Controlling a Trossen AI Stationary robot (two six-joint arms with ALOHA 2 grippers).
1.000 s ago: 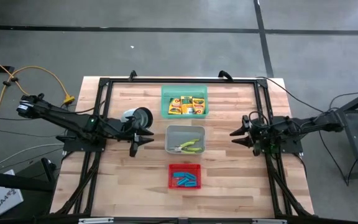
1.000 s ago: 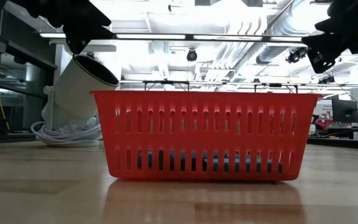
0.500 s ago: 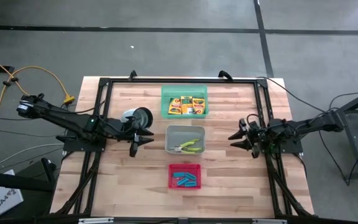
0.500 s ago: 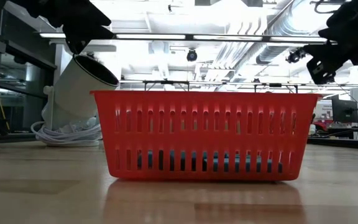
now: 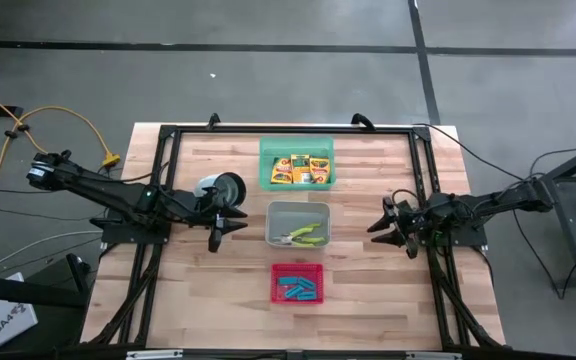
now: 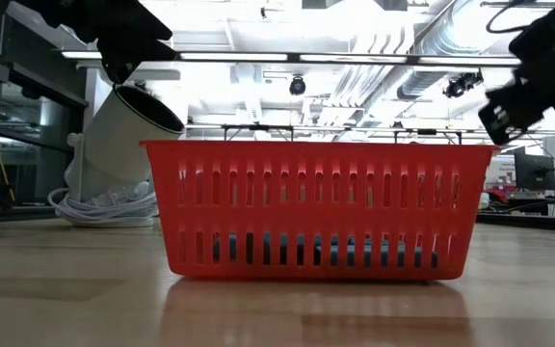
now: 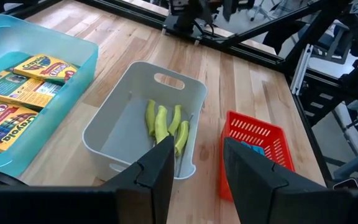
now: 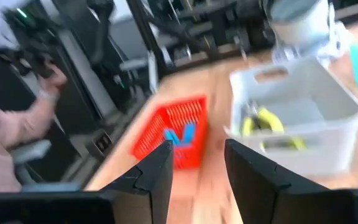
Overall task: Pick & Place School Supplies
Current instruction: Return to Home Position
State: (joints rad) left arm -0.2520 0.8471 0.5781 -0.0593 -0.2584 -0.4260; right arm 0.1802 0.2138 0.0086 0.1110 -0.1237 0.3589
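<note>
Yellow-orange crayon boxes [image 5: 302, 168] lie in the green tray [image 5: 268, 150] at the far middle. Plier-like tools with yellow-green handles [image 7: 165, 124] lie in the grey tray [image 5: 278, 212] at the centre. Light-blue pieces [image 5: 299, 290] fill the red tray [image 5: 277, 272] nearest the front edge. My left gripper [image 7: 196, 149] hovers open, left of the grey tray, with nothing between its fingers. My right gripper [image 8: 197, 152] hovers open, right of the grey tray, pointing toward the trays; it shows too in the high view [image 5: 388, 232].
A white round device [image 5: 223, 187] with coiled cable stands just behind my left gripper. Black frame rails [image 5: 288, 130] run along the table's far, left and right sides. A person's hand [image 8: 48, 87] shows beyond the table in the right wrist view.
My right gripper has sunk lower, staying to the right of the grey tray, with its fingers as far apart as before. The left arm and the trays have kept still.
</note>
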